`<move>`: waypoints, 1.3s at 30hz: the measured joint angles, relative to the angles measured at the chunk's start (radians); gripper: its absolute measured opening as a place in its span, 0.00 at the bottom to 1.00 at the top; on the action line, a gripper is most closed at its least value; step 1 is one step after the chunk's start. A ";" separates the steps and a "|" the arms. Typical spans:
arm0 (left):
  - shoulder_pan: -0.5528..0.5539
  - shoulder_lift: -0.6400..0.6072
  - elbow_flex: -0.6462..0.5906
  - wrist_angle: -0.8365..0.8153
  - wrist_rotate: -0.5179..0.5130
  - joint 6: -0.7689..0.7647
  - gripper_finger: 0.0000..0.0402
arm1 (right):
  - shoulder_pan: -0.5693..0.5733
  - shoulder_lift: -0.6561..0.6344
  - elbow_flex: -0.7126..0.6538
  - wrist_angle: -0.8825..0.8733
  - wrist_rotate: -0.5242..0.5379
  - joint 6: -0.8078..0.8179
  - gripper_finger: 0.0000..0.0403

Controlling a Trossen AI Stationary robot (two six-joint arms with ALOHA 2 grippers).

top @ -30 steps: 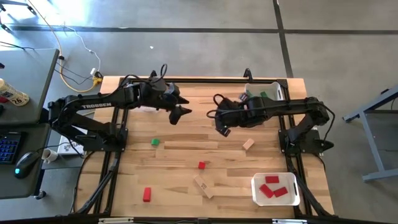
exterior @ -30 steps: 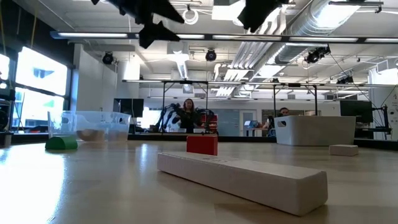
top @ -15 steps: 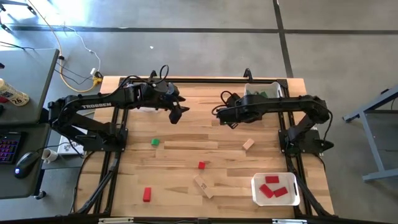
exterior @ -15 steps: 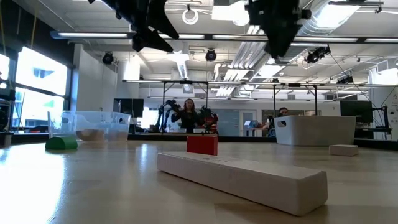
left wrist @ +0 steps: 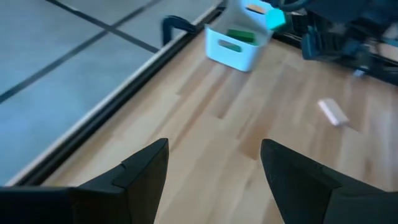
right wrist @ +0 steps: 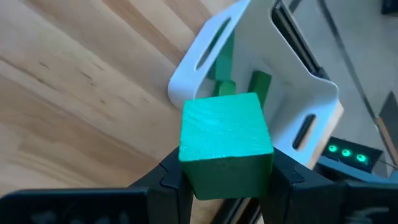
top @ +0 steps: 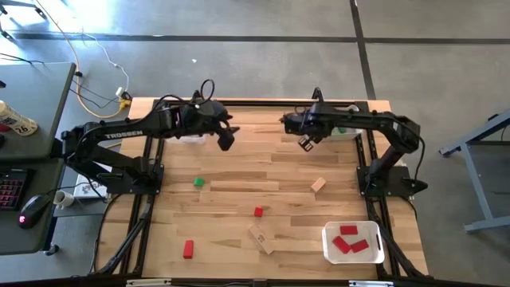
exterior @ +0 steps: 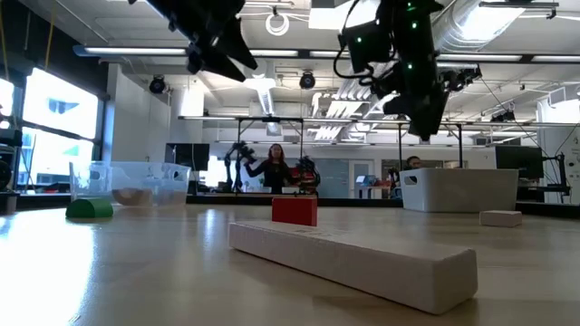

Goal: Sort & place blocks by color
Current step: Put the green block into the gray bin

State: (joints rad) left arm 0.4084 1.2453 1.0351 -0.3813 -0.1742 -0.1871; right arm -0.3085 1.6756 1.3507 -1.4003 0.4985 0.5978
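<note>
At the upper middle of the high view, the left hand hangs released and empty above the surface. Right of it, the right hand grasps a green cube between its fingers, the cube just beside the white bin at the upper right, where more green blocks lie.

Grey concrete floor, ceiling ducts, perhaps bright windows
</note>
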 joint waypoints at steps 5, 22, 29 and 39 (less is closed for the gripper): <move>0.032 0.000 0.000 -0.010 -0.032 0.000 0.61 | -0.113 0.000 -0.024 0.088 -0.053 -0.095 0.27; 0.135 0.000 0.000 -0.100 -0.050 -0.019 0.61 | -0.391 0.000 -0.025 0.135 -0.182 -0.275 0.27; 0.159 0.000 0.000 -0.106 -0.050 -0.019 0.61 | -0.492 0.018 -0.025 0.153 -0.318 -0.330 0.27; 0.188 0.000 0.000 -0.105 -0.050 -0.019 0.61 | -0.573 0.103 -0.025 0.176 -0.454 -0.433 0.27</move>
State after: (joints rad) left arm 0.5963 1.2453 1.0351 -0.4866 -0.2245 -0.2062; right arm -0.8812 1.7790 1.3258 -1.2241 0.0440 0.1644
